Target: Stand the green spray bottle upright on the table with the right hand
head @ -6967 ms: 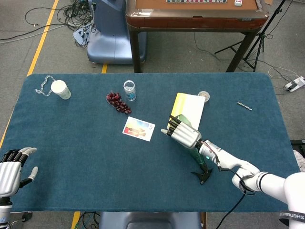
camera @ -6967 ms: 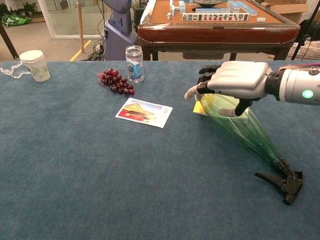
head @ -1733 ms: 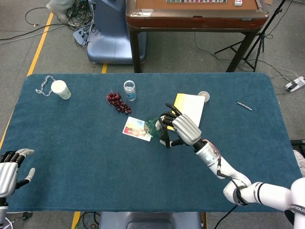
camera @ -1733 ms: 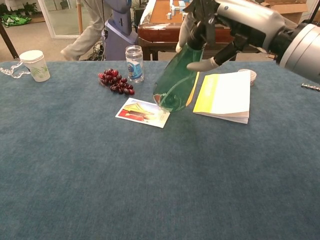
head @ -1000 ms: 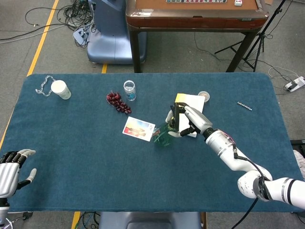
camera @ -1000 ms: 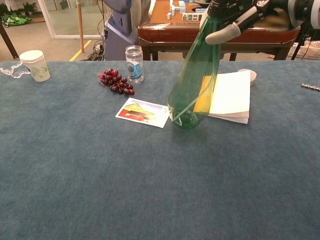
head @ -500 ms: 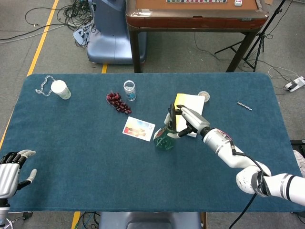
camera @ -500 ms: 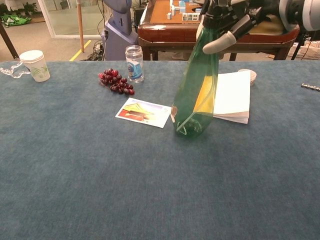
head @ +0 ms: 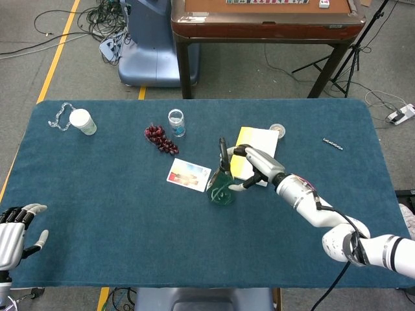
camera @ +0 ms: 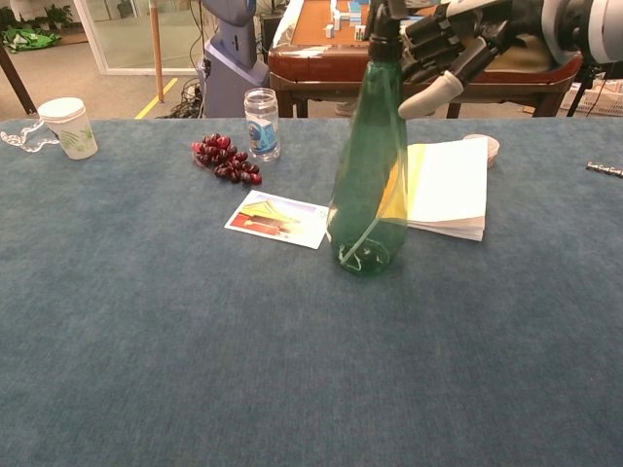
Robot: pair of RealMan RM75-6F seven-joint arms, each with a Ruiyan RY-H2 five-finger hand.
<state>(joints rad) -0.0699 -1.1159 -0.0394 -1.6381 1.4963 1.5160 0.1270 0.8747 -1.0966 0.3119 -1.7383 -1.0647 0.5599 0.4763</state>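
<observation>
The green spray bottle (head: pixel 220 186) (camera: pixel 370 185) stands upright on the blue table (head: pixel 130 227), its base beside a picture card (head: pixel 189 175) (camera: pixel 280 219) and its black spray head on top. My right hand (head: pixel 254 166) (camera: pixel 446 47) hovers just right of the bottle's neck with fingers spread. No gap shows between them and the bottle in the head view. The thumb (camera: pixel 426 94) points toward the bottle body without holding it. My left hand (head: pixel 14 230) rests open at the table's near left edge, holding nothing.
A yellow-and-white booklet (head: pixel 260 144) (camera: pixel 450 185) lies right behind the bottle. Red grapes (head: pixel 161 138) and a small clear jar (head: pixel 176 122) sit further back left, a white cup (head: pixel 83 121) at far left. A small dish (head: pixel 277 130) and a metal bit (head: pixel 331 142) lie to the right.
The bottle was lifted from lying flat, swung left and set down; in the last half second it tipped from leaning to upright and my right hand's fingers came off its neck.
</observation>
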